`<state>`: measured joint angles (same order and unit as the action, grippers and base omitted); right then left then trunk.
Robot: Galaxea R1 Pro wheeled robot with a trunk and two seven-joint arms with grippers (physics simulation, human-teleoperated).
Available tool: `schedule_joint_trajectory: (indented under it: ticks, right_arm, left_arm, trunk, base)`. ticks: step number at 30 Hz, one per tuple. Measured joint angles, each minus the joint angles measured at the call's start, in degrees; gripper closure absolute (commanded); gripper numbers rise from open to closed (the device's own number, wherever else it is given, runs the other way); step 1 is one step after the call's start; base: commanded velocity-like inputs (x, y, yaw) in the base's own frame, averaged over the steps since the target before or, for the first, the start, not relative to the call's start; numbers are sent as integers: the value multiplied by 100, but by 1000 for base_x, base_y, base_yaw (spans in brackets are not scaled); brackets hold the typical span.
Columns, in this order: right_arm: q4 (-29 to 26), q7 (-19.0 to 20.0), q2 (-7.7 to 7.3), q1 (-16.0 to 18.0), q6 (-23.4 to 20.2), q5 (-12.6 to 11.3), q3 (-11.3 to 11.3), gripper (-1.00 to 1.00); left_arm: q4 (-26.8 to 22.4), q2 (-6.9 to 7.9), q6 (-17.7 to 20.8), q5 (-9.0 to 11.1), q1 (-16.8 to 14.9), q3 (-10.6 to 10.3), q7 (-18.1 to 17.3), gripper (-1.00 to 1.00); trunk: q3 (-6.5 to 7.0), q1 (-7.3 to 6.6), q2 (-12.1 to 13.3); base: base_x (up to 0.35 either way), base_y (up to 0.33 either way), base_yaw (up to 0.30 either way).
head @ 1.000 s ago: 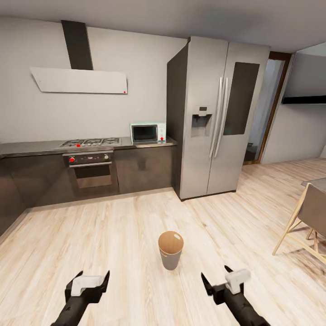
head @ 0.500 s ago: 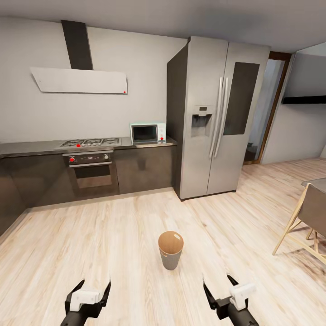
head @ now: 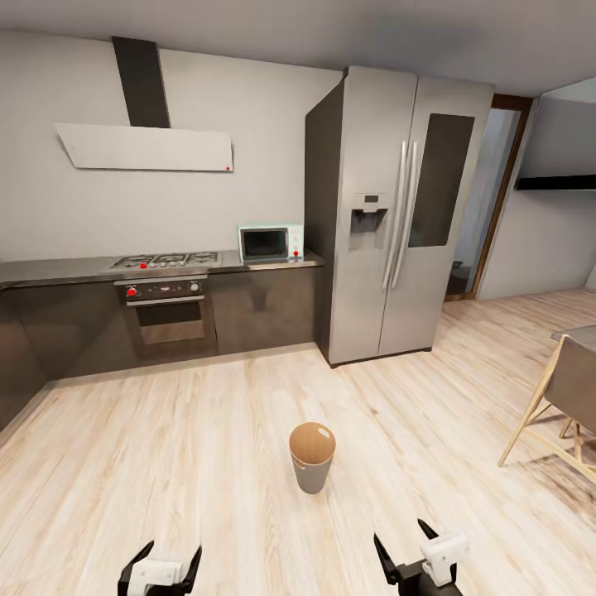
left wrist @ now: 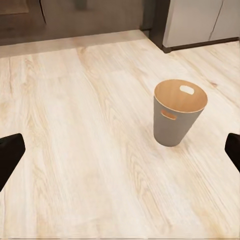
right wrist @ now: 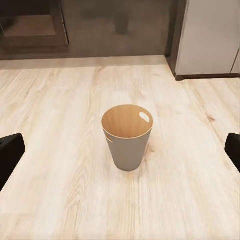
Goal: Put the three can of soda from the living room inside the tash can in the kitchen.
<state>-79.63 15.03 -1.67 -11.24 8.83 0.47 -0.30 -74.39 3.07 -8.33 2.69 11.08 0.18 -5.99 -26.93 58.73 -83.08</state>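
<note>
The tash can [head: 312, 457] stands upright on the kitchen's pale wood floor, grey outside and brown inside, with nothing visible in it. My left gripper [head: 172, 551] hangs open low in the head view, to the can's left and nearer to me. At the can's right my right gripper [head: 402, 534] is also open, with nothing between its fingers. The left wrist view has the tash can [left wrist: 178, 114] ahead and off to one side; the right wrist view has the tash can [right wrist: 127, 137] nearly centred between the fingers [right wrist: 10, 154]. The cans of soda are out of view.
Dark grey cabinets with an oven [head: 168, 319] and gas hob [head: 165, 260] line the back wall, with a mint-green microwave [head: 271, 242] beside a tall steel fridge [head: 397, 215]. A wooden chair [head: 559, 399] and table edge stand at the right. A doorway [head: 490, 207] opens behind the fridge.
Both arms have dropped lower and closer to me, sliding toward the bottom edge of the head view. The can and the camera have stayed still.
</note>
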Motion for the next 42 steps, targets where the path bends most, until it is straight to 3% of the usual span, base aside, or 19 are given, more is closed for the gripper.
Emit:
schedule_joint_trajectory:
  ticks: [24,42]
  right_arm:
    - [47,-17,28,-1,1,-13,-11,-100]
    - [357,-9,46,-1,4,2,-14,-100]
  left_arm:
    - [103,0,-4,-9,-1,-3,-20,-100]
    - [355,0,4,-1,-1,-1,-21,-100]
  trunk:
    - [0,0,0]
    - [0,0,0]
  base:
    - [3,1,0]
    - [169,137,0]
